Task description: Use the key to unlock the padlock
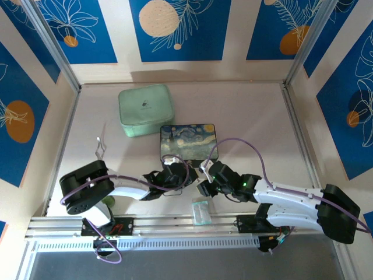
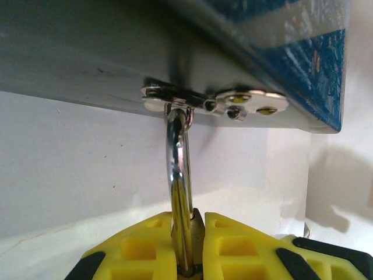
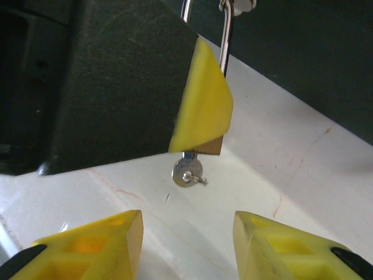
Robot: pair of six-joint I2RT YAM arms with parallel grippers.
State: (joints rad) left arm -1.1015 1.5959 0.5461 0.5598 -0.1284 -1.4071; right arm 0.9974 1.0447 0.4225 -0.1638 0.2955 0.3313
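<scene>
- Our left tool [image 2: 189, 251] is clamped on the padlock [image 2: 178, 169]; its yellow pads press either side of the brass body, and the silver shackle rises from between them
- Our right tool [image 3: 186, 233] has its jaws apart with nothing between them; it sits just below the key [image 3: 187, 171], near it but not touching
- The key hangs from the underside of the padlock body; its round head is free and its blade seems seated in the keyhole, so we judge the insertion done
- What is left, by our reading: close the right tool on the key head, turn it, and let the shackle spring; the shackle runs up through the clasp [image 2: 215, 102] of the painted box [image 1: 188, 139], and we see no sign that it has released
- In the way: the left tool's pad covers most of the lock body just above the key head, so the right tool has little room; the box wall is close behind
- Further out on the surface [image 1: 256, 128] lie a mint case [image 1: 144, 109] beyond the box and a clear packet [image 1: 201, 210] at the near edge between the arms; both are well apart from the work
</scene>
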